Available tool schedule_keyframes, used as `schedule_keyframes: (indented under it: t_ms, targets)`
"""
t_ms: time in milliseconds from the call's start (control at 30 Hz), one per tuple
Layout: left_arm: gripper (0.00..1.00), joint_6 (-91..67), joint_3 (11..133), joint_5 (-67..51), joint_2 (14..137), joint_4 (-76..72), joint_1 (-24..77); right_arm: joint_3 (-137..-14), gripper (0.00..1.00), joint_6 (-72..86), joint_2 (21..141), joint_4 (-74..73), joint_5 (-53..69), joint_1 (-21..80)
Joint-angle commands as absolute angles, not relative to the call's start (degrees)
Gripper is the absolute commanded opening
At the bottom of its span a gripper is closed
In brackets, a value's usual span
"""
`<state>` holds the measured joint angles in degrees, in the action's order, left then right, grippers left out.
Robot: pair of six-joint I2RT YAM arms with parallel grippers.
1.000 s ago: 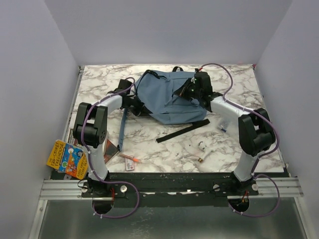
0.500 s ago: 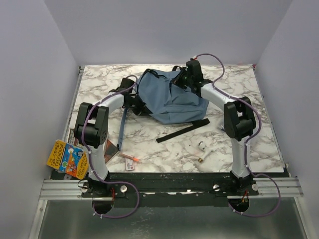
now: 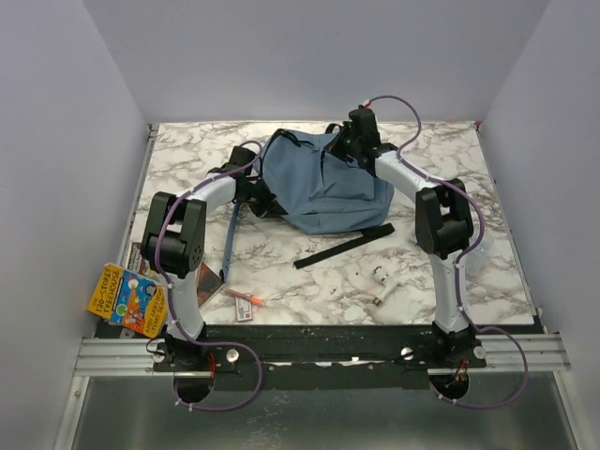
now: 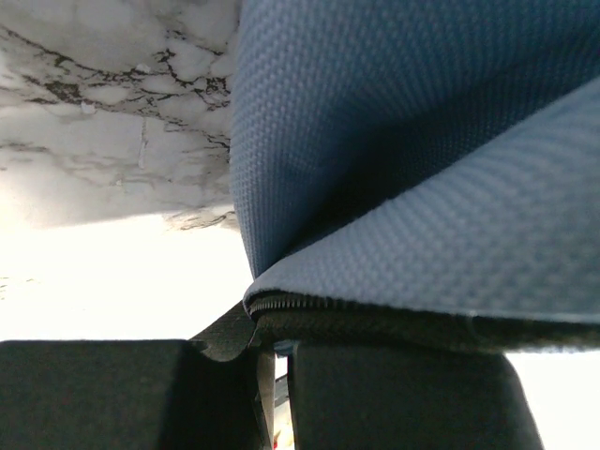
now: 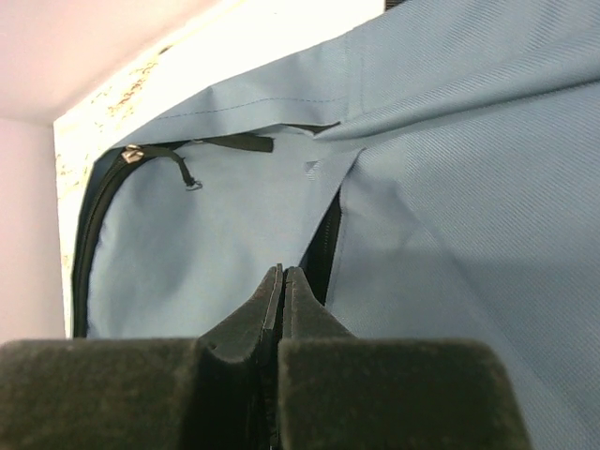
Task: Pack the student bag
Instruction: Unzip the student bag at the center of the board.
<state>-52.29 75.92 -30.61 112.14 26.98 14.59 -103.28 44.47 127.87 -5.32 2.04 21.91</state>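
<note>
With left gripper point(image 4: 272, 352), clamps zippered left edge of student bag point(image 3: 319, 187); holds right gripper point(image 5: 281, 281) pinched together at its upper right, black strap point(image 3: 342, 246) below, booklet point(image 3: 127, 300) lower left.

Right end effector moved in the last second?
Yes. The right end effector went from the student bag's right side toward the far edge of the table, slightly left.

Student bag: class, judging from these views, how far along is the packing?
Done: nothing shows as packed. In hand: the left gripper pinches the zippered edge of the bag; the right gripper is shut at the zipper slit. To do: the book, pen and white items lie outside the bag.
</note>
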Motion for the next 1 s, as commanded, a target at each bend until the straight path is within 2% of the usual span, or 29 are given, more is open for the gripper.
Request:
schedule_keyframes:
  t_ms: [0,133,267,333,433,567,667,700,733,867,967]
  targets:
    - [0.00,-48.50,78.59,-28.98,114.34,30.43,15.21,-106.39,0.01,38.90,129.20,-3.96,4.69,21.22]
    - [0.00,-46.15,79.19,-25.93,112.51,30.53,15.42,-108.72,0.02,33.47,129.02,-8.61,8.94,21.27]
    - [0.02,-43.03,79.66,-21.10,109.09,31.60,15.47,-109.78,0.17,28.61,127.10,-13.79,10.10,21.22]
    - [0.13,-42.00,80.07,-19.66,107.68,32.36,15.47,-108.76,0.28,27.05,125.45,-14.87,9.95,21.27]
    - [0.35,-41.06,80.18,-18.27,105.05,33.05,15.47,-106.35,0.38,25.94,122.51,-16.31,11.15,21.27]
    - [0.67,-40.28,77.47,-18.16,98.95,32.98,15.47,-97.72,0.43,26.05,116.76,-15.63,14.67,22.10]
    - [0.85,-38.10,73.71,-18.25,93.91,32.95,15.42,-88.32,0.47,26.06,111.44,-12.50,13.91,23.01]
    - [0.94,-37.32,72.29,-18.68,91.76,32.95,15.47,-86.17,0.48,26.04,110.23,-12.44,13.74,23.00]
    - [0.99,-36.49,70.48,-19.29,89.86,32.91,15.47,-84.87,0.49,25.75,109.14,-12.88,13.48,23.11]
    - [0.99,-34.63,63.94,-22.76,83.53,30.68,16.13,-79.86,0.54,25.65,106.07,-12.05,12.78,23.57]
    - [0.99,-35.40,65.20,-24.58,84.00,28.80,19.64,-79.15,0.53,27.53,105.71,-12.70,12.71,23.58]
